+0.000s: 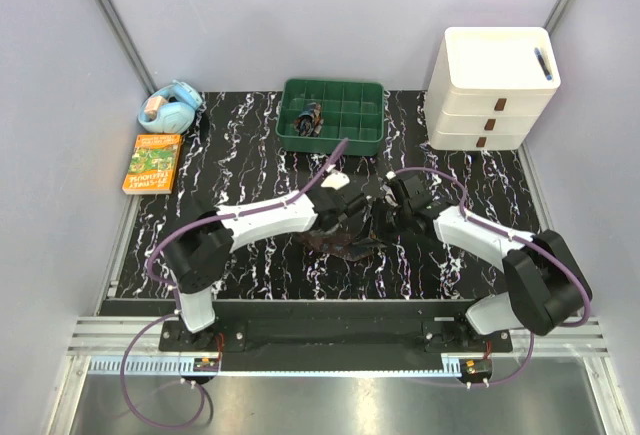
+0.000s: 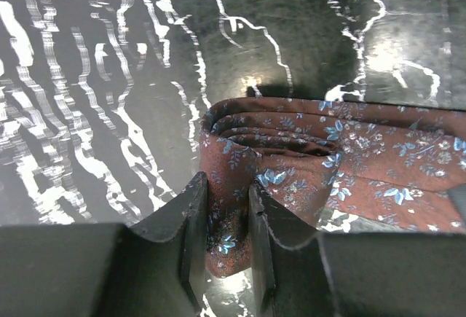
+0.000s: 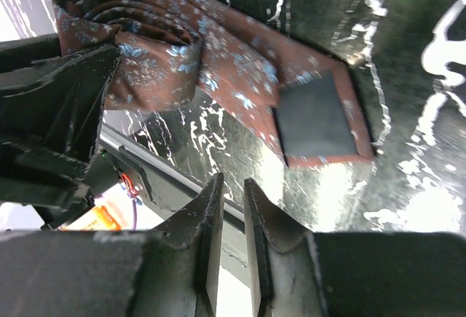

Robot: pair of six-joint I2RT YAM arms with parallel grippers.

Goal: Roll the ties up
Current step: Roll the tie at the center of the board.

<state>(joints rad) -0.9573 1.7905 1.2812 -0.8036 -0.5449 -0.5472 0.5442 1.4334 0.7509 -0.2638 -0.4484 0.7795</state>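
Note:
A dark brown tie with small blue flowers lies partly rolled on the black marbled table, at its middle in the top view. My left gripper is shut on the rolled end, with cloth pinched between its fingers. In the right wrist view the roll sits at the upper left and the tie's flat end, with its dark lining, lies stretched out to the right. My right gripper hovers just short of that end, its jaws a narrow gap apart with nothing between them. Another rolled tie sits in the green tray.
The green compartment tray stands at the back centre. A white drawer unit is at the back right. An orange book and a blue tape dispenser lie at the left edge of the mat.

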